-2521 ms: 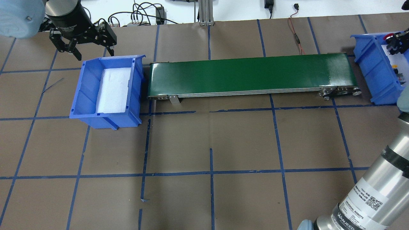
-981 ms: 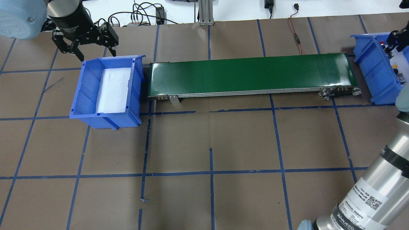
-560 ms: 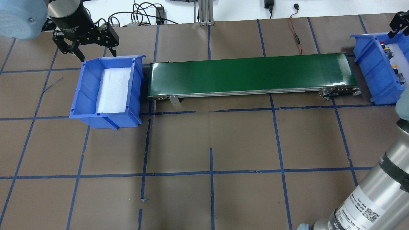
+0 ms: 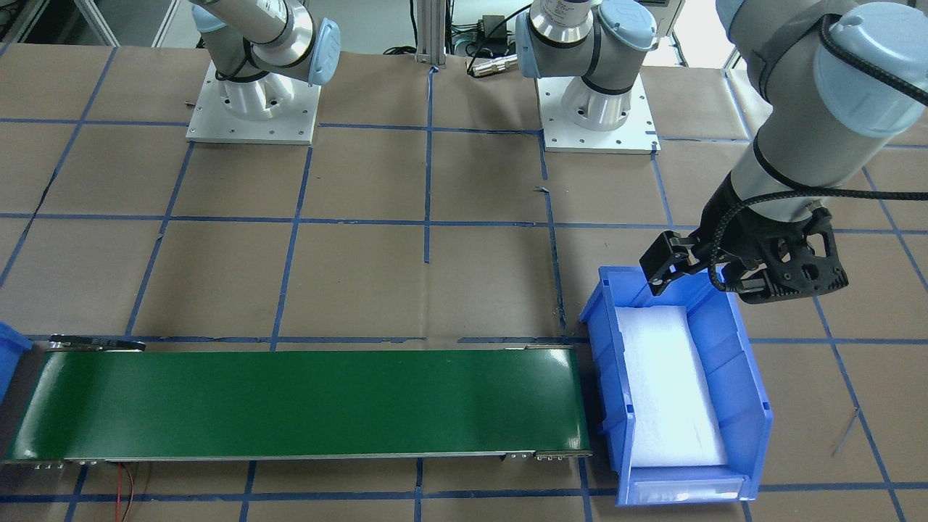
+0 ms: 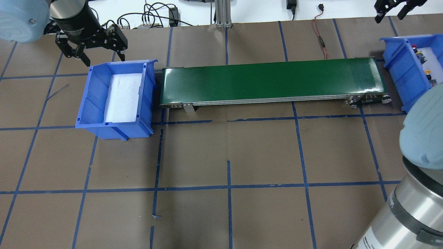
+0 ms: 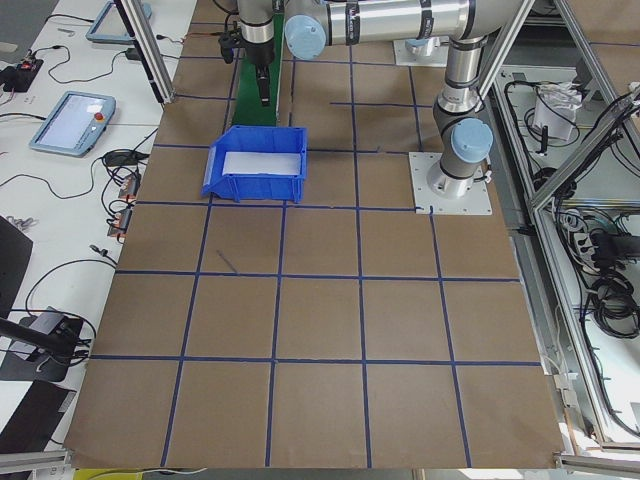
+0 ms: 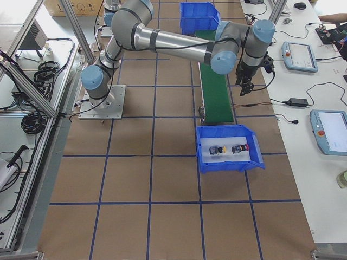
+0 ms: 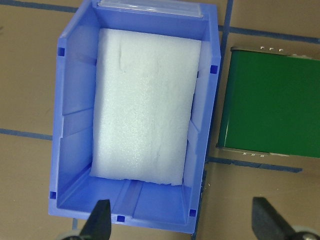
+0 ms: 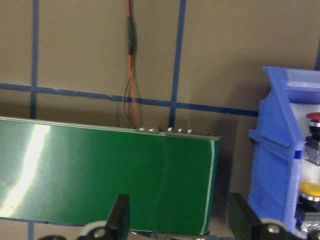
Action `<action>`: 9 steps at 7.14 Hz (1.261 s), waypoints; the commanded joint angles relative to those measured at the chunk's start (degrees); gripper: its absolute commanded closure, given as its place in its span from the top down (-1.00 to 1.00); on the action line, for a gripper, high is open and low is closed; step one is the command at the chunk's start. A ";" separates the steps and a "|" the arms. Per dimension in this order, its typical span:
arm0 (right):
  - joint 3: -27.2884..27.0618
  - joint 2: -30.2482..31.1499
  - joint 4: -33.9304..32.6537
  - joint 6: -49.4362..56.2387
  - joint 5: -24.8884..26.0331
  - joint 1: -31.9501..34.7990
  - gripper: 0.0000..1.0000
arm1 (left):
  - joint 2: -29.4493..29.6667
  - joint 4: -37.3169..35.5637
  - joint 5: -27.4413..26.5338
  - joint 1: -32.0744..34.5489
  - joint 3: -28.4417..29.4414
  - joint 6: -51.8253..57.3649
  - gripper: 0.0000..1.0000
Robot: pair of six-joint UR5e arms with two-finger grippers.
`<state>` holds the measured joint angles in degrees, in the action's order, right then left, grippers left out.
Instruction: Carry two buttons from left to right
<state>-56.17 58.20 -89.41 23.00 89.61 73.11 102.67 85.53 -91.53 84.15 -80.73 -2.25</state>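
Both buttons lie on white foam in the blue right bin (image 7: pixel 204 157): the yellow-capped button (image 7: pixel 219 149) and the red-capped button (image 7: pixel 239 148). In the right wrist view the red cap (image 9: pixel 314 118) and the yellow cap (image 9: pixel 310 189) show at the right edge. My right gripper (image 5: pixel 390 15) is open and empty. It hangs high beyond the belt's right end, clear of the bin (image 5: pixel 398 65); the wrist view shows its open gripper (image 9: pixel 180 220) above the belt. My left gripper (image 5: pixel 104 60) is open and empty over the far rim of the blue left bin (image 5: pixel 83 103).
A green conveyor belt (image 5: pixel 270 81) runs between the two bins. The left bin (image 8: pixel 75 125) holds only a white foam pad (image 8: pixel 145 105). Cables and an orange wire (image 5: pixel 320 38) lie along the table's far edge. My right arm's elbow (image 5: pixel 420 138) fills the near right corner.
My right gripper has lifted out of the right bin and moved away past its far-left corner. The red-capped button it held is now released in the bin. The left gripper barely moved.
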 commanded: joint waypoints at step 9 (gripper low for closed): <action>-24.77 23.35 -2.70 -14.01 2.15 16.89 0.99 | -1.15 0.69 -0.67 0.31 -0.30 0.05 1.00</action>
<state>-80.77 80.70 -91.79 12.68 91.51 89.01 101.97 85.76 -91.96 84.38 -80.88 -2.28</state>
